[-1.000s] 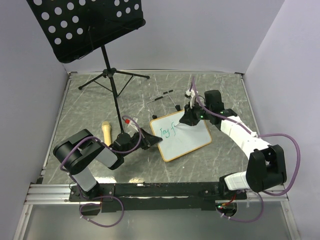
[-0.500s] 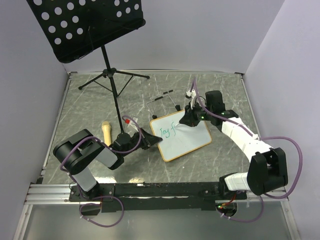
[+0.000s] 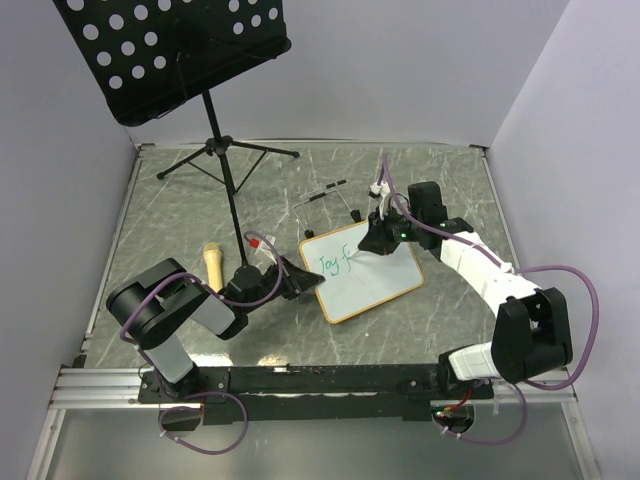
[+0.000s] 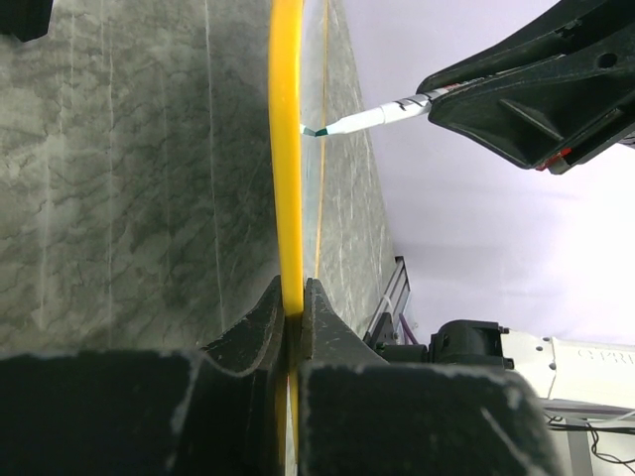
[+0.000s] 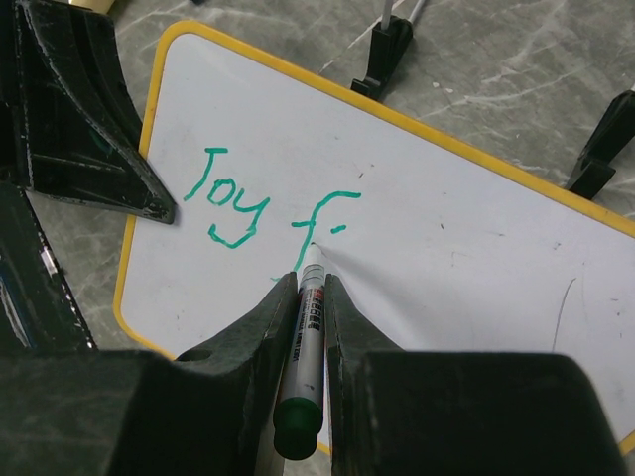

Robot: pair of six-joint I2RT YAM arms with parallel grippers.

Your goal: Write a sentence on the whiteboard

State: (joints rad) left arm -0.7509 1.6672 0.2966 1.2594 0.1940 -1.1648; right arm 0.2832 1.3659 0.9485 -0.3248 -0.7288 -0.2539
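The whiteboard [image 3: 370,275], with a yellow-tan frame, lies tilted on the grey table. Green writing on it reads "Joy f" [image 5: 238,203]. My left gripper [image 3: 305,278] is shut on the board's left edge, which shows as a yellow strip [image 4: 286,149] between its fingers [image 4: 294,302]. My right gripper [image 3: 372,240] is shut on a green-capped marker [image 5: 310,337]. The marker's tip touches the board just right of the "f". In the right wrist view the gripper [image 5: 311,288] sits over the board's lower middle. The marker tip also shows in the left wrist view [image 4: 367,119].
A black perforated music stand [image 3: 180,50] stands at the back left on tripod legs [image 3: 225,150]. A yellow-headed object [image 3: 213,262] lies left of the left gripper. A wire easel [image 3: 325,198] with black feet [image 5: 385,45] sits just behind the board. Walls close in the table.
My right gripper and the marker have shifted only slightly over the board near the "f". The left gripper and the board have not moved.
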